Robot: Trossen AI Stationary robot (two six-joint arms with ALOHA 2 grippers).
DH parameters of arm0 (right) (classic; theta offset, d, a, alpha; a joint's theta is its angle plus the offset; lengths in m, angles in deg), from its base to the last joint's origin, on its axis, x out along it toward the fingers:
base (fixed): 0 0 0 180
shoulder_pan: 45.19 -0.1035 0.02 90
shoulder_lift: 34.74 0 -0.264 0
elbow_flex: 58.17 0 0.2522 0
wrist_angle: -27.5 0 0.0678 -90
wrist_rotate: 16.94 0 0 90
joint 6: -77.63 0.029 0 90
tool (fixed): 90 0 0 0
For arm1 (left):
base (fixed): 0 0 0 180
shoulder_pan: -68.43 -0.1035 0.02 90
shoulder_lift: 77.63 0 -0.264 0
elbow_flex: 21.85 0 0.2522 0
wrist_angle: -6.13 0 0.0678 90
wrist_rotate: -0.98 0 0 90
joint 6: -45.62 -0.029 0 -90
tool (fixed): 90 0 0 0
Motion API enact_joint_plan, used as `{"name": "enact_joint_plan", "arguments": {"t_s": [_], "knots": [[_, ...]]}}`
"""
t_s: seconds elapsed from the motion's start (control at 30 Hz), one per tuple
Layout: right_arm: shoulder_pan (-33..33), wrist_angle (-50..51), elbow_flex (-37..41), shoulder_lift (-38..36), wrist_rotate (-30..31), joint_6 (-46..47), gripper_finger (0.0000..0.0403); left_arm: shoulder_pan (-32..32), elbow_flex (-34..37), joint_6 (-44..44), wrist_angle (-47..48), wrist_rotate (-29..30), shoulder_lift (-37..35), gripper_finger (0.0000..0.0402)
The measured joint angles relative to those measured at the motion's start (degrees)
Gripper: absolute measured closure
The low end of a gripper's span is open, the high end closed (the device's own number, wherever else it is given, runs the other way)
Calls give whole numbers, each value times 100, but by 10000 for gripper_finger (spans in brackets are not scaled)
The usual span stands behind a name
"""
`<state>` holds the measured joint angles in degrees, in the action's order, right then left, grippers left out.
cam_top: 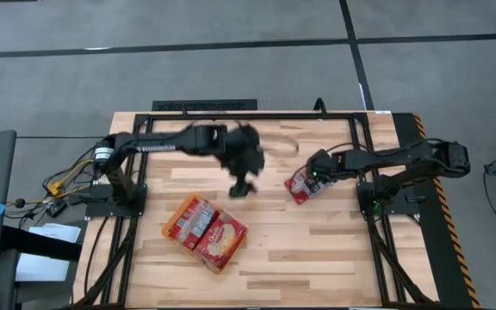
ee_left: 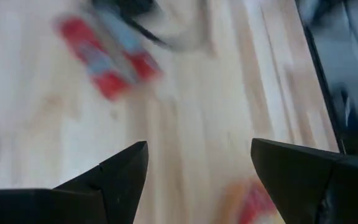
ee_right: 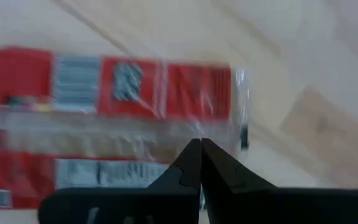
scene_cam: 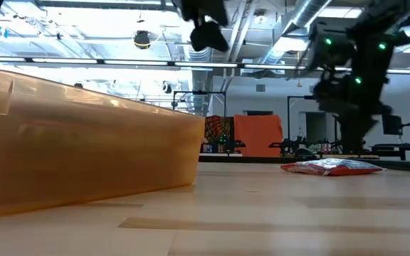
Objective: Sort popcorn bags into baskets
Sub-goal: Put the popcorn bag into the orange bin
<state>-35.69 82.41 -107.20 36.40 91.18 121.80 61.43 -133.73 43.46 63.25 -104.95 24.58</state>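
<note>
An orange translucent bin (cam_top: 169,226) sits near the table's middle, toward the near edge, with several red popcorn bags (cam_top: 209,232) lying flat inside it. It fills the left of the low view (scene_cam: 84,156). One loose red bag (cam_top: 300,187) lies flat on the wood right of centre (scene_cam: 333,167). My left gripper (cam_top: 242,188) hangs open in the air between bin and loose bag, high in the low view (scene_cam: 206,35). Its wrist view (ee_left: 197,168) shows the loose bag (ee_left: 104,56) ahead. My right gripper (cam_top: 314,175) is shut right over the loose bag (ee_right: 104,81). My right gripper (ee_right: 201,144) points down at the loose bag with its fingertips closed together over the bag's clear sealed end (ee_right: 238,106). I cannot tell whether the tips touch the bag. The bag lies flat on the table.
Black frame rails (cam_top: 257,114) run along the table's far edge and down both sides. The arm bases stand at the left (cam_top: 119,194) and right (cam_top: 386,198). Bare wood lies between the bin and the near edge (cam_top: 317,258). Cables lie off the table's left side.
</note>
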Motion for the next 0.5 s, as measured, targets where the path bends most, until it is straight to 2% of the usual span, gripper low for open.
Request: {"name": "enact_joint_plan", "arguments": {"t_s": [0.13,0.23,0.5], "knots": [[-118,-170,453,7,5,663,378,-626,394,977,-1390,-285,30,129],[-299,-414,679,9,10,1081,384,-957,941,1654,-2018,-604,95,129],[-684,-1958,1024,234,246,1665,378,-1198,2683,3379,-4474,-805,403,129]]}}
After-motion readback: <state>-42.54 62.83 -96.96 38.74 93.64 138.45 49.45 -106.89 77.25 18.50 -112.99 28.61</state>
